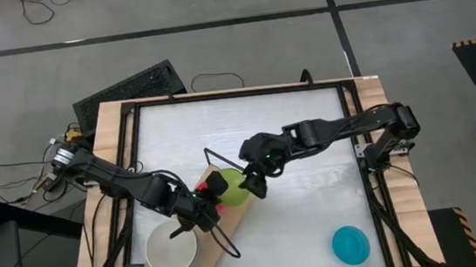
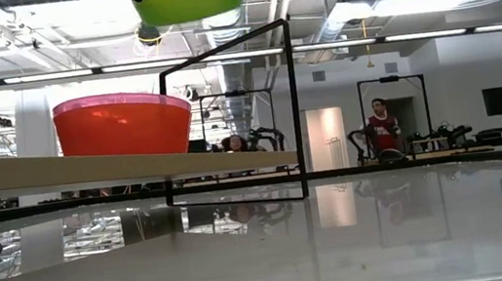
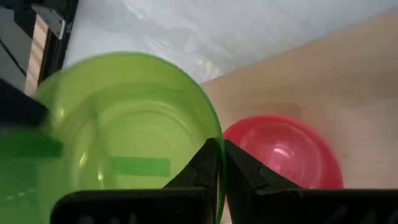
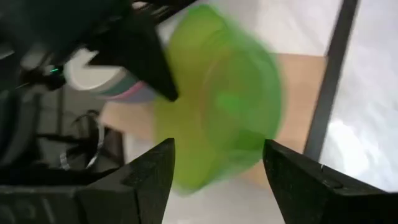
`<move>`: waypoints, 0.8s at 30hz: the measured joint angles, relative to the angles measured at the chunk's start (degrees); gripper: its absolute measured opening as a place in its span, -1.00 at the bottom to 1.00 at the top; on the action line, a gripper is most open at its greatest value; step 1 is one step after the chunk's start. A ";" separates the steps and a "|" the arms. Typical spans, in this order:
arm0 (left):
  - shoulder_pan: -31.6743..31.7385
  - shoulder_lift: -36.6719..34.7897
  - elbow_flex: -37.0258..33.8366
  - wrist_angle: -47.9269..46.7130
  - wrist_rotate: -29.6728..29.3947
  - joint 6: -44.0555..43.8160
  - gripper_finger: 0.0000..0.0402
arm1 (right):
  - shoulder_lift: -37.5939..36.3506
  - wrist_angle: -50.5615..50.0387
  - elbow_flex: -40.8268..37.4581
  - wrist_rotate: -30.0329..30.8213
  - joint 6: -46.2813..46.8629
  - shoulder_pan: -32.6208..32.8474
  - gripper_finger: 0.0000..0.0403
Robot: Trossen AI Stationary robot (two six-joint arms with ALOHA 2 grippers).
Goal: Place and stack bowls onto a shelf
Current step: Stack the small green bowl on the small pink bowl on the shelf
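My left gripper (image 1: 215, 189) (image 3: 221, 146) is shut on the lime green bowl (image 1: 235, 187) (image 3: 124, 124), which hangs in the air above the shelf (image 2: 88, 168), a light-wood board with a black wire frame (image 2: 294, 105). The red bowl (image 2: 121, 125) (image 3: 283, 152) stands on the board just below it. My right gripper (image 1: 255, 184) (image 4: 217, 146) is open at the lime bowl's (image 4: 217, 93) right side; I cannot tell whether it touches. A cream-white bowl (image 1: 172, 248) sits at the board's near end. A cyan bowl (image 1: 350, 244) rests on the table near the right corner. My left gripper holds the lime green bowl by its rim (image 3: 214, 134), on the side toward the red bowl. One finger (image 3: 199, 168) is inside the bowl and one finger (image 3: 249, 171) outside. It comes from the table's left. The bowl is lifted clear and upright, above the board.
In the right wrist view the white bowl (image 4: 93, 73) tops a stack with pink showing under it. The shelf board (image 1: 233, 222) lies slantwise on the white table. Black rails (image 1: 355, 122) frame the tabletop. People stand in the room beyond the table (image 2: 382, 127).
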 joint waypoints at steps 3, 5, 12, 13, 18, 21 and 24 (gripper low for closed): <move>0.08 -0.57 0.09 -0.72 2.16 -6.48 -1.00 | -2.76 -1.79 0.00 -2.06 -0.09 0.43 0.34; 0.08 -0.80 0.07 -1.33 3.00 -12.54 -1.00 | -4.93 -1.84 0.02 -2.05 -0.18 1.20 0.34; -0.32 -1.22 0.10 -5.96 14.61 -17.47 -1.00 | -11.81 -3.92 0.02 2.06 1.17 4.25 0.34; -0.56 -1.22 0.08 -7.22 16.65 -13.61 -1.00 | -12.59 -4.32 0.04 3.41 1.22 4.75 0.34; -0.77 -1.57 0.10 -14.71 16.86 4.06 -1.00 | -14.40 -5.94 0.02 8.87 1.37 7.07 0.34; 0.65 -1.81 0.10 -16.61 16.95 8.51 -1.00 | -14.33 -5.83 0.02 9.85 1.39 8.22 0.34; 2.91 -2.05 0.10 -15.75 19.30 8.89 -1.00 | -14.24 -6.23 0.00 10.02 1.41 8.94 0.34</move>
